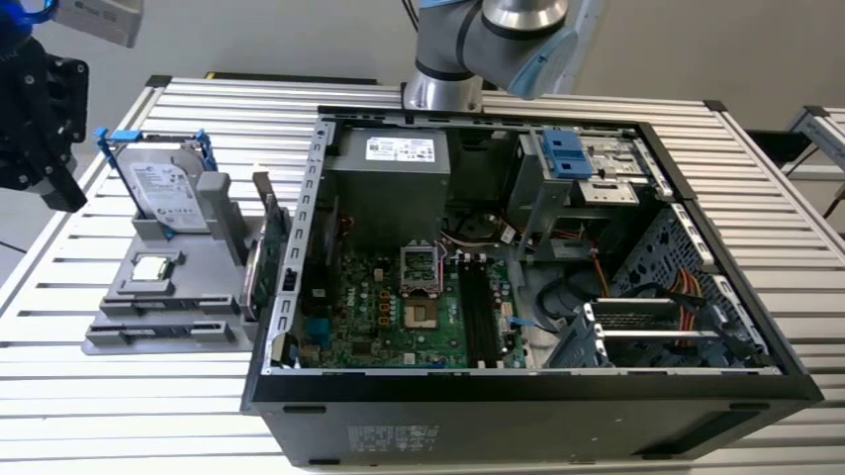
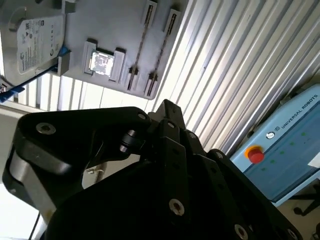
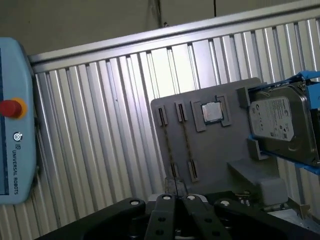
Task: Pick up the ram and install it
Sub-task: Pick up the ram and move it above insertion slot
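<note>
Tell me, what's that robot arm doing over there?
The robot arm's pincer hangs over the table near a gray holder, beside an open computer case. The ram sticks are not picked up yet: they stand on edge in the holder's slots, near a processor chip and a hard drive.

Lighting: bright, diffuse. Glare: white streaks on ribbed surface (image 2: 210, 65) beyond the pincer (image 2: 167, 112). Pincer: dark, shadowed, near-silhouette.
</note>
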### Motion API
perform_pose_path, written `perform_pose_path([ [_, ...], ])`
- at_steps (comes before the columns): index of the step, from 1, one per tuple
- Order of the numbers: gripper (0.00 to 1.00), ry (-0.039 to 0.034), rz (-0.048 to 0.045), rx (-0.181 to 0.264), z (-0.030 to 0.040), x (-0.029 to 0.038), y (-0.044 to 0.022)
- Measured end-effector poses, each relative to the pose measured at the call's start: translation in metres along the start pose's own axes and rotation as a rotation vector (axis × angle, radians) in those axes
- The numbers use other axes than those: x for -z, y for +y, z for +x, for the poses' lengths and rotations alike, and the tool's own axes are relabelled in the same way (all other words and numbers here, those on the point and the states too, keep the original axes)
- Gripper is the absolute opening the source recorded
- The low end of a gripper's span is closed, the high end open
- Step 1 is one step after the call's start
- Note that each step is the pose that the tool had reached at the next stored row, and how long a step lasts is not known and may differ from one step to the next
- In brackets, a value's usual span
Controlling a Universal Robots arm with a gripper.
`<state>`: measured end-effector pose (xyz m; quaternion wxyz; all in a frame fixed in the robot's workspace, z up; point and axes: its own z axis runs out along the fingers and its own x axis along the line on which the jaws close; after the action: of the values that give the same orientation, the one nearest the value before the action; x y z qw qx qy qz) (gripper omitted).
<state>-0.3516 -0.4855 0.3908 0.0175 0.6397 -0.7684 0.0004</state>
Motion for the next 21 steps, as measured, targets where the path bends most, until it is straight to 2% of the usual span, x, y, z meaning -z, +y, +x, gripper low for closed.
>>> perform_pose_path([
  [6,0.0,0.0013,0.0018,0.062,0.0,-0.0002,0.0016],
  [21,0.0,0.0068,0.0088,0.316,0.0,-0.0017,0.0024],
])
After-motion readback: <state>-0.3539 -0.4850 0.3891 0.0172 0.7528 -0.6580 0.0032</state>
